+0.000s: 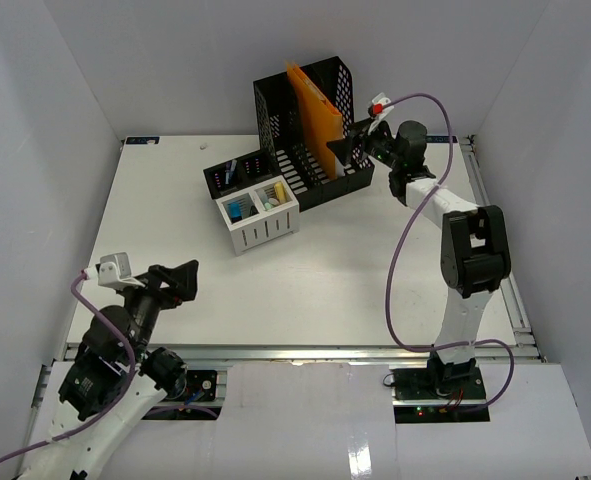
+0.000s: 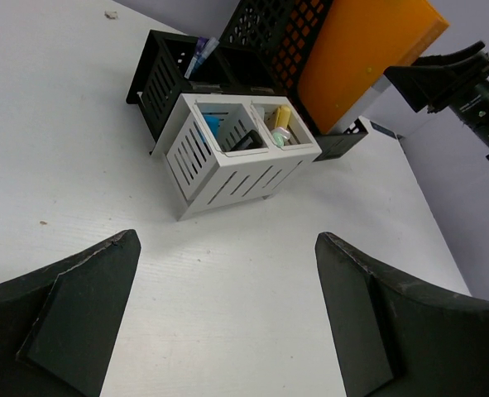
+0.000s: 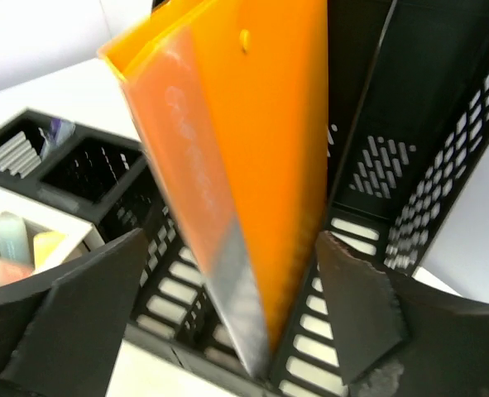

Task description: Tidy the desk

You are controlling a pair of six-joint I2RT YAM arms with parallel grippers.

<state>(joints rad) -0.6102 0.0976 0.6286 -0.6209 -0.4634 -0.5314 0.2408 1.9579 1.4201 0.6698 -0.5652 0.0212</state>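
Note:
The desk is a large white tabletop. A black mesh file rack stands at the back, with an orange folder upright in it. My right gripper is open at the rack's front. In the right wrist view the folder stands between its spread fingers, with the jaws well apart on either side of the folder's front edge. My left gripper is open and empty over bare desk at the near left, and it also shows in the left wrist view.
A white slatted organizer holding small items sits mid-desk, against a black pen organizer; both also show in the left wrist view. White enclosure walls surround the desk. Metal rails run along its near and right edges.

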